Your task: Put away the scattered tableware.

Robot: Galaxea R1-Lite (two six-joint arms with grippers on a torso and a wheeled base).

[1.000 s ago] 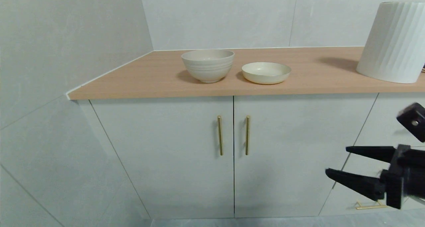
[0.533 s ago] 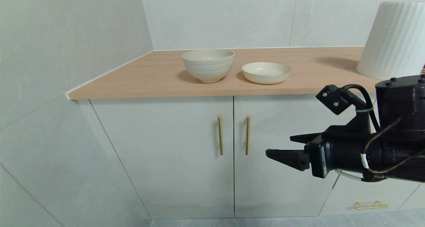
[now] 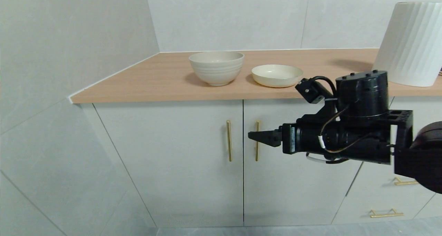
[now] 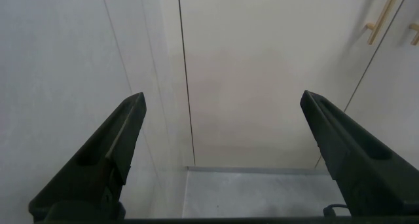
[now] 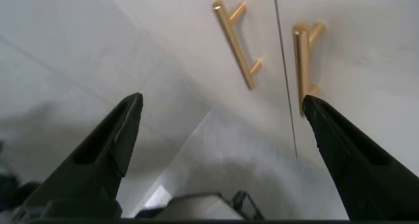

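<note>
A cream ribbed bowl (image 3: 216, 67) and a shallow cream dish (image 3: 277, 75) stand side by side on the wooden countertop (image 3: 155, 80). Below them are two white cabinet doors with gold bar handles (image 3: 228, 140), both closed. My right gripper (image 3: 257, 136) is held level in front of the right door, its tips just by that door's handle (image 3: 257, 149). It is open and holds nothing; both handles (image 5: 237, 44) appear beyond my right gripper (image 5: 221, 101) in the right wrist view. My left gripper (image 4: 222, 98) is open and empty, low down, facing the cabinet front and floor.
A tall white ribbed shade (image 3: 411, 42) stands on the countertop at the right. Drawers with small gold handles (image 3: 386, 213) lie to the lower right. A tiled wall (image 3: 51, 91) closes off the left side. Grey floor (image 4: 249, 194) runs along the cabinet base.
My right arm has swung up and leftward from the lower right corner, and its gripper has turned edge-on and now reaches the right door's handle. Bowl and dish have not moved.
</note>
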